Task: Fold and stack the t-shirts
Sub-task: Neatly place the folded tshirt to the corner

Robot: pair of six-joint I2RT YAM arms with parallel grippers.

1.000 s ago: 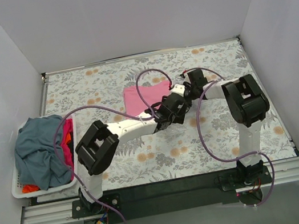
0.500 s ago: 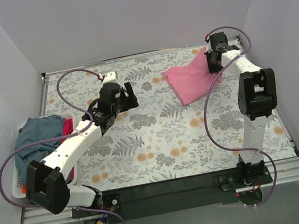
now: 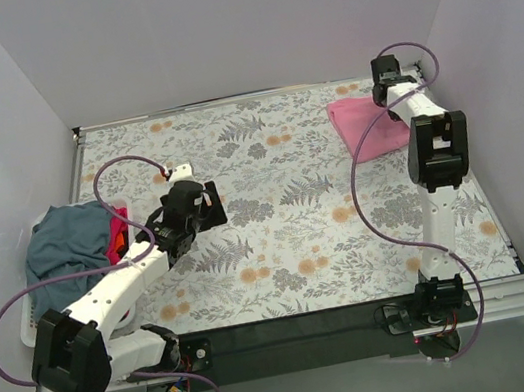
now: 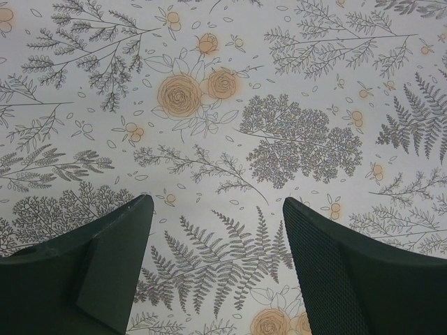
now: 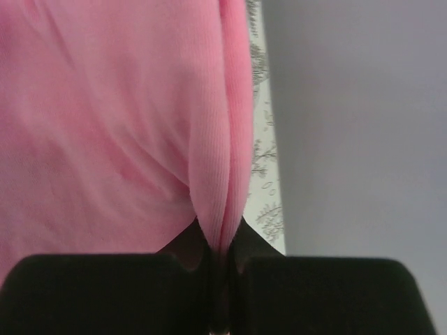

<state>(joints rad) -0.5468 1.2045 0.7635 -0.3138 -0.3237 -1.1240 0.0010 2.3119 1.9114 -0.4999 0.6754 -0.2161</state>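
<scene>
A folded bright pink t-shirt [image 3: 366,124] lies at the table's far right corner. My right gripper [image 3: 385,101] is shut on its edge; in the right wrist view a ribbed pink fold [image 5: 220,174] is pinched between the jaws [image 5: 222,244]. My left gripper [image 3: 211,208] is open and empty over the floral tablecloth at left centre; its two dark fingers [image 4: 105,265] frame bare cloth in the left wrist view. A slate blue-grey t-shirt [image 3: 60,257] is heaped in the white basket [image 3: 30,333], with red cloth [image 3: 119,239] beside it.
The basket sits at the table's left edge. White walls close in on the left, back and right; the right wall [image 5: 356,125] is very near the right gripper. Purple cables [image 3: 371,238] loop above the table from both arms.
My right gripper has dragged the pink t-shirt from table centre to the far right corner. My left arm let go, swung left, then drew back towards the basket.
</scene>
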